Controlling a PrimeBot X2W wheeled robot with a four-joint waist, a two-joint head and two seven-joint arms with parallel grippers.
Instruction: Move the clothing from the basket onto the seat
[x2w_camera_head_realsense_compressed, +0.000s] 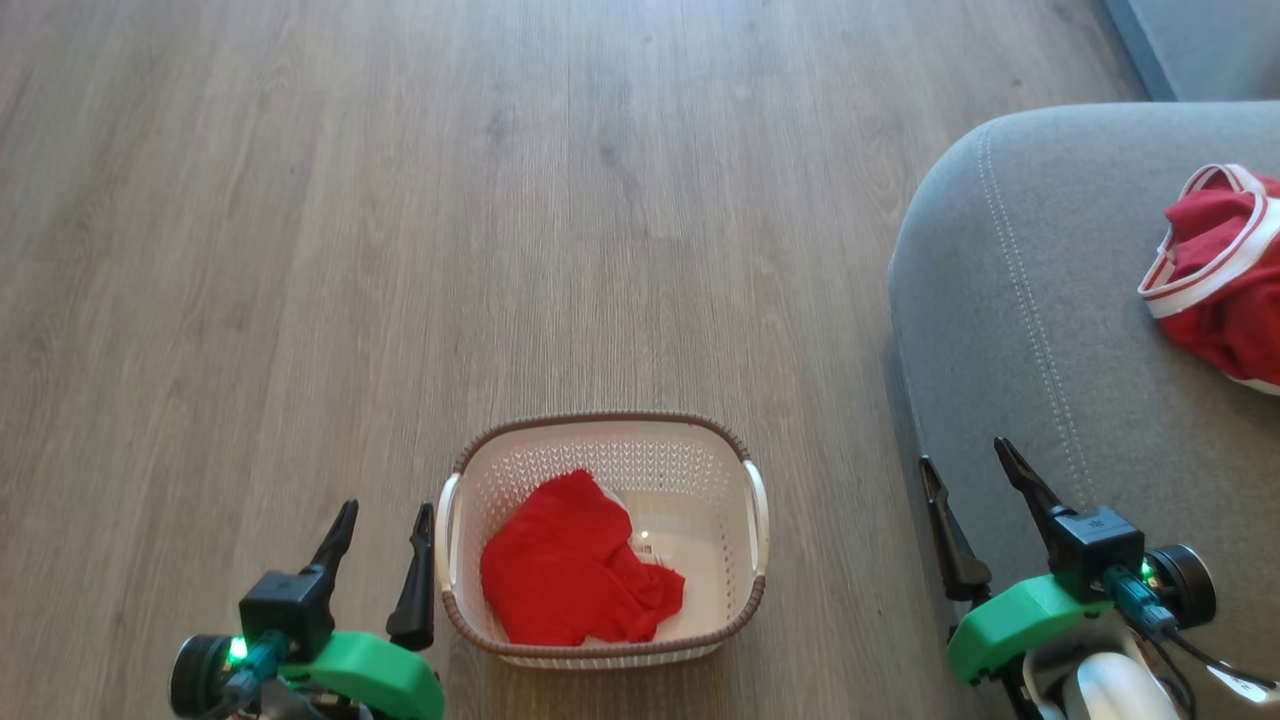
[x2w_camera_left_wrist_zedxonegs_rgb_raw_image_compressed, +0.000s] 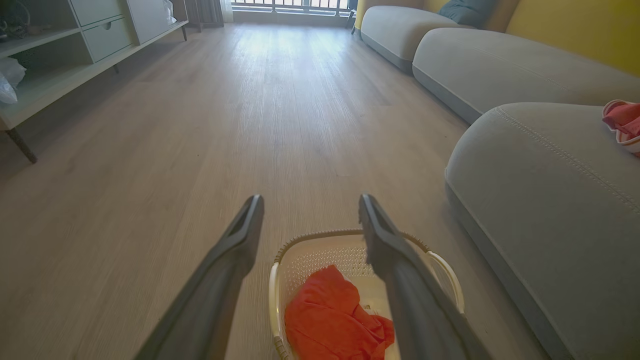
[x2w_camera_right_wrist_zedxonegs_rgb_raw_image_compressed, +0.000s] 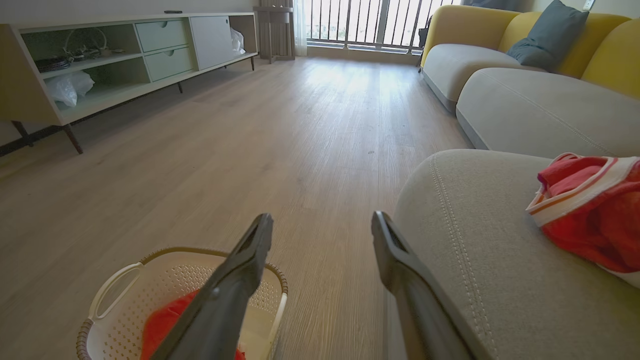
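Two red pieces to account for, and one is already where you want it: the trimmed garment (x2w_camera_head_realsense_compressed: 1225, 270) lies on the seat (x2w_camera_head_realsense_compressed: 1020, 330), well in from its rounded corner. The plain red garment (x2w_camera_head_realsense_compressed: 570, 570) sits in the basket (x2w_camera_head_realsense_compressed: 600, 418), bunched against the left and near walls, with bare basket bottom and a paper label (x2w_camera_head_realsense_compressed: 645, 545) showing to its right.

Your left tool (x2w_camera_head_realsense_compressed: 388, 510) hangs over the floor (x2w_camera_head_realsense_compressed: 400, 250) just beside the basket's left handle, fingers spread and empty. Your right tool (x2w_camera_head_realsense_compressed: 962, 452) hovers at the near edge of the seat, also spread wide and holding nothing.

Now the handling. That garment looks thin, soft and light, so expect it to drape and trail rather than keep any shape. It should not slip much, but a pinch on a loose edge may only peel off one layer. I'd go for the thick crumpled mound near its middle, where the folds stack up.

Orientation, seen from the head camera: the heap's long axis runs far to near across the basket, with a rounded peak pointing at the far wall and a shorter lobe spilling to the right. The basket itself lies long side left to right.
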